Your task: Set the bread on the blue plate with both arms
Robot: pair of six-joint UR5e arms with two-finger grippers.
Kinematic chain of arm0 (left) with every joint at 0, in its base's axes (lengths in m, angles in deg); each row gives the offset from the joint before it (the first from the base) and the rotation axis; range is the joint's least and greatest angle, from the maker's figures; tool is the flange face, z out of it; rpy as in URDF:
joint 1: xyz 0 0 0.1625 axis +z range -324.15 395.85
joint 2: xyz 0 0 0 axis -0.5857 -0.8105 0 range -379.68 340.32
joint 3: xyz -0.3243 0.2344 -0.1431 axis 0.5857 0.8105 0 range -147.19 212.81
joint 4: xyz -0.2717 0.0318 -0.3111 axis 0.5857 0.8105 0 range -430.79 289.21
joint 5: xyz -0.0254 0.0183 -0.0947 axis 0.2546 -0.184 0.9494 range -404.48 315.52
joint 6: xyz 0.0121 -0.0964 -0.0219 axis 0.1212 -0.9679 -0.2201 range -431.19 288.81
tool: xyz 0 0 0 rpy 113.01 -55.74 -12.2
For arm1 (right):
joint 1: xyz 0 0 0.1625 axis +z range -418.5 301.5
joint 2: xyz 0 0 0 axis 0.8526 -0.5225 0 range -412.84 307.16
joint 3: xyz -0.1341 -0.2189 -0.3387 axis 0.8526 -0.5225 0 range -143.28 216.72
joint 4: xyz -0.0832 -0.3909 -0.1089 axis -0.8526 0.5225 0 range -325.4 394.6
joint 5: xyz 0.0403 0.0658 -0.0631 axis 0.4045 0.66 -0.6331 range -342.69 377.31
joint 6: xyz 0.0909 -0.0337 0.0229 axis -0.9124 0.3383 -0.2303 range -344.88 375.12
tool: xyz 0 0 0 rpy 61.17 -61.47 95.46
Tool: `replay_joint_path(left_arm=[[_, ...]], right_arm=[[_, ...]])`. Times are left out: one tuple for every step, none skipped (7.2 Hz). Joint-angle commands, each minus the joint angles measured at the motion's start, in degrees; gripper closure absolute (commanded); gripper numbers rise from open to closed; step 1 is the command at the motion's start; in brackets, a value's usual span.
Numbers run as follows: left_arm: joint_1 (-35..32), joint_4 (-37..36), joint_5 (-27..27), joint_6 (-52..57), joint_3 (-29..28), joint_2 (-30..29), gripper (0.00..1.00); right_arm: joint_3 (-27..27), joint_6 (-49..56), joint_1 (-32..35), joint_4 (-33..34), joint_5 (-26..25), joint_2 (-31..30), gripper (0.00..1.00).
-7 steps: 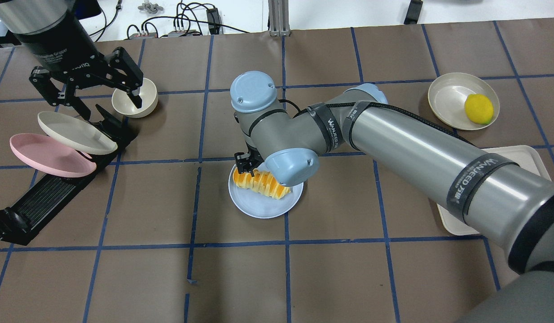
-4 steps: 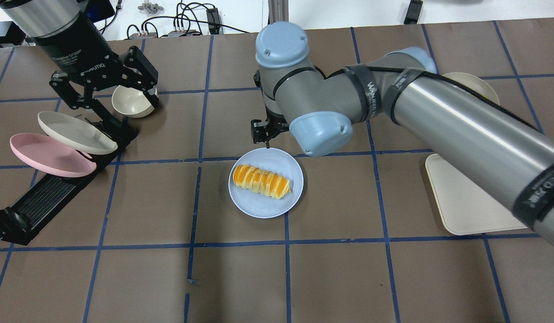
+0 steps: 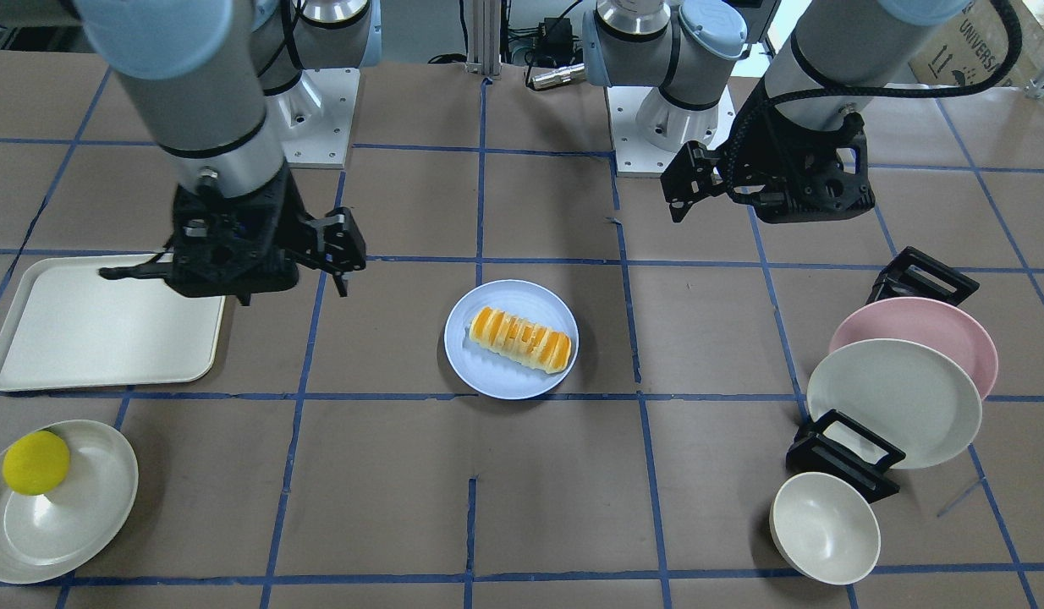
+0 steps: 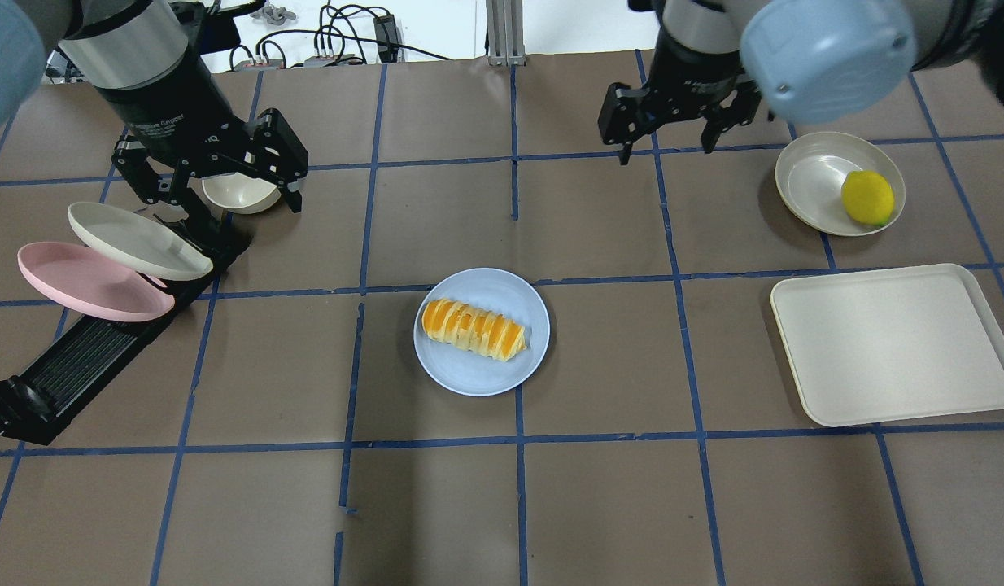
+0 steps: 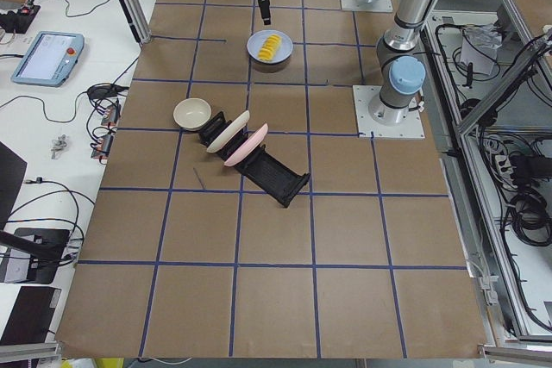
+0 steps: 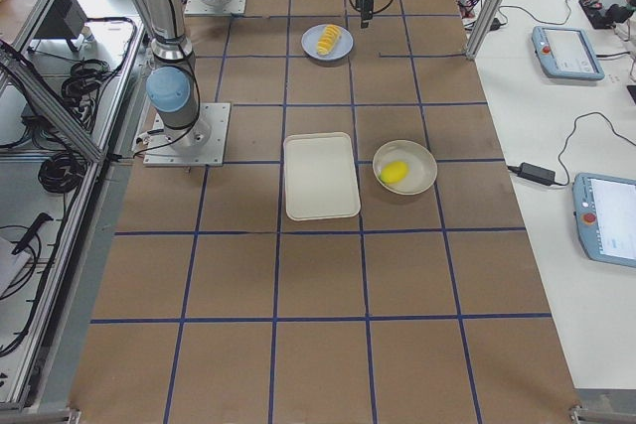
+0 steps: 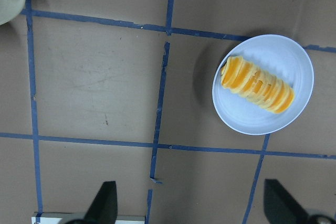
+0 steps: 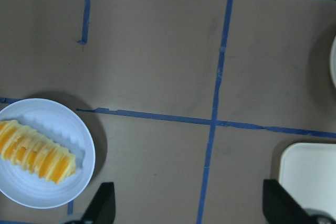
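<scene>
Front-facing view: the bread lies slantwise on the blue plate, in the middle of the surface.

Overhead: the left pincer is raised with its jaws spread wide and empty, partly hiding a cream bowl. The right pincer — likewise agape, holding nothing — hangs well apart from the plate.

Both wrist views look down on the bread resting in the plate — dark fingertips apart at the lower corners.

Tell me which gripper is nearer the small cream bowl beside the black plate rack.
Left. The left gripper hangs on the same side as the small cream bowl; the right gripper is far across the brown table.
</scene>
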Motion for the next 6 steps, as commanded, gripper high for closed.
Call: replay_joint_path(left_arm=[[-0.18, -1.42, -0.76, -1.73, 1.36, 0.60, 0.02], [-0.18, -1.50, -0.84, -1.74, 2.76, 1.74, 0.03], [-0.18, -1.59, -0.84, -1.30, 4.87, 3.05, 0.02], [-0.18, -3.77, -0.84, -0.86, 6.54, 3.85, 0.00], [0.00, -4.66, -0.76, -0.60, 6.30, 3.77, 0.00], [0.52, -4.58, -0.76, -0.42, 5.42, 3.68, 0.00]], right_arm=[[-4.11, 2.74, -3.81, -7.17, 0.42, -2.35, 0.00], [-4.22, 3.61, -4.25, -6.95, 0.77, -2.53, 0.00], [-4.22, 4.14, -4.43, -7.21, 1.04, -3.66, 0.00], [-3.17, 4.15, -4.08, -7.30, 1.30, -4.11, 0.01], [-1.95, 4.23, -4.34, -7.39, 1.22, -4.29, 0.01], [-1.59, 4.06, -4.34, -7.82, 0.95, -4.55, 0.01]])
